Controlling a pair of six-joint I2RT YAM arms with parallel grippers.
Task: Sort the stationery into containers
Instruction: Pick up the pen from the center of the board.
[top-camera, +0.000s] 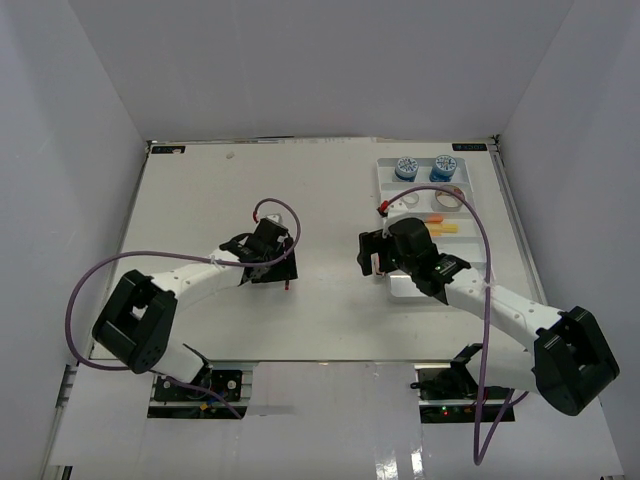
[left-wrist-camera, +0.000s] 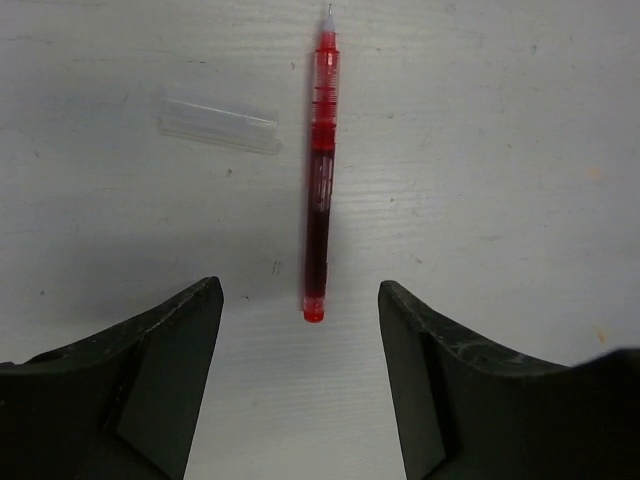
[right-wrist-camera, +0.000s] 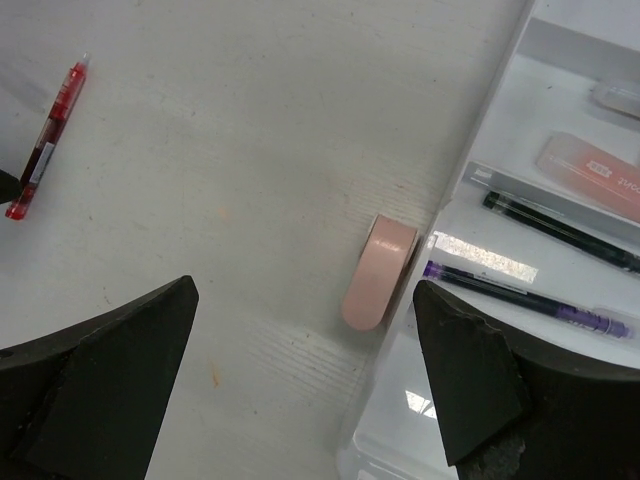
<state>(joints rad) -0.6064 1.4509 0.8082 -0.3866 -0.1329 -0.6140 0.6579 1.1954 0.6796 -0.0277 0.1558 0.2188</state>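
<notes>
A red pen (left-wrist-camera: 320, 170) lies uncapped on the table, its clear cap (left-wrist-camera: 218, 125) beside it to the left. My left gripper (left-wrist-camera: 298, 295) is open and empty, its jaws just short of the pen's blunt end. My right gripper (right-wrist-camera: 305, 292) is open and empty above a pink eraser (right-wrist-camera: 378, 270) that lies on the table against the white tray's wall (right-wrist-camera: 392, 420). The tray (top-camera: 470, 165) holds two blue-white tubs (top-camera: 406, 167), tape rolls (top-camera: 450, 196), orange and yellow pieces (top-camera: 440, 226), a black pen (right-wrist-camera: 560, 230), a purple pen (right-wrist-camera: 530, 296) and a pink eraser (right-wrist-camera: 590, 170).
The red pen also shows at the left of the right wrist view (right-wrist-camera: 48, 140). White walls enclose the table on three sides. Purple cables loop from both arms over the table. My left gripper (top-camera: 272, 262) and right gripper (top-camera: 378, 255) sit near mid-table.
</notes>
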